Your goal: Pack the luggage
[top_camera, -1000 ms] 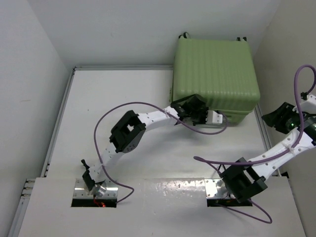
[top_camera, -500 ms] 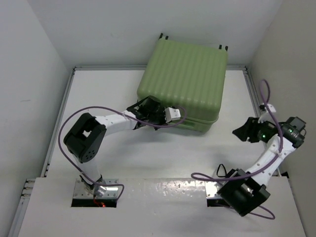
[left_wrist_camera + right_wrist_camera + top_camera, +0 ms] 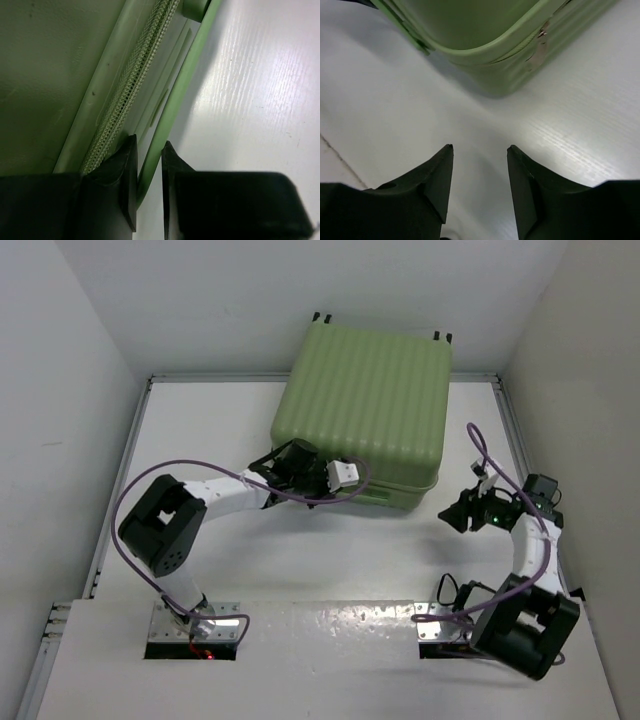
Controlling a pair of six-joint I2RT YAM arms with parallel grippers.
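Light-green ribbed hard-shell suitcase [image 3: 365, 400], stiff, probably slick: left gripper [image 3: 149, 165] pinches its slim handle [image 3: 185, 85]; right gripper [image 3: 480, 150] spread, empty.

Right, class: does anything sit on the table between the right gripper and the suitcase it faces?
Nothing visible does. In the right wrist view, only bare table lies between the right gripper, its fingers apart, and the near corner of the luggage.
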